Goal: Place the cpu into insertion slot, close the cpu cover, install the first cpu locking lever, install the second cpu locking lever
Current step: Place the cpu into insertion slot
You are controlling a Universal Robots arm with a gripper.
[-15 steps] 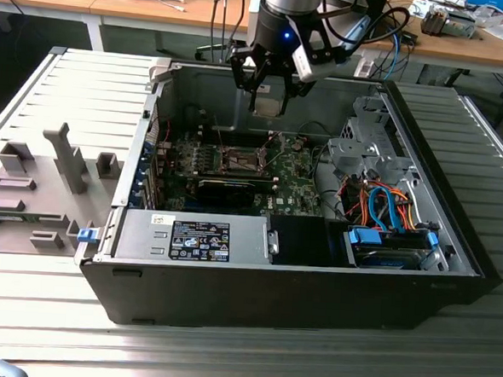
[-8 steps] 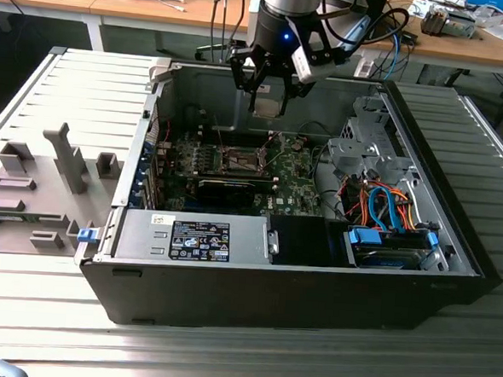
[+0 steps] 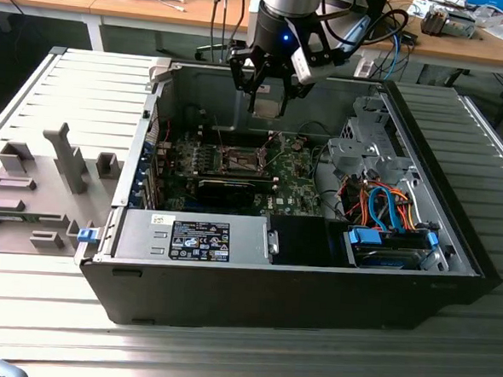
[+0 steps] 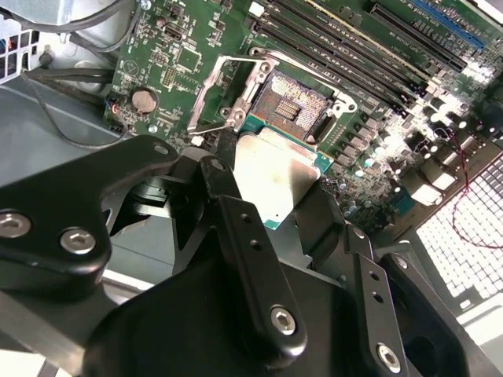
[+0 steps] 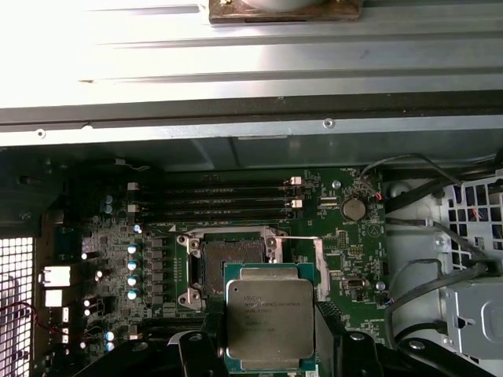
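My gripper (image 3: 269,94) hangs above the open computer case, shut on the cpu (image 3: 267,105), a flat silver-grey square. In both wrist views the cpu (image 4: 277,174) (image 5: 269,318) sits between the black fingers (image 4: 222,206), held over the green circuit board just beside the insertion slot (image 4: 294,104) (image 5: 233,256). The slot (image 3: 240,160) lies bare, dark in the centre with a metal rim. The cpu cover (image 4: 206,96) (image 5: 317,261), a thin metal frame, is swung open to one side of the slot.
A long black card (image 3: 226,187) lies in front of the slot, and memory slots (image 5: 212,201) run behind it. A power supply (image 3: 201,239), a drive cage (image 3: 367,149) and coloured cables (image 3: 385,205) crowd the case. A grey fixture tray (image 3: 38,184) stands on the exterior view's left.
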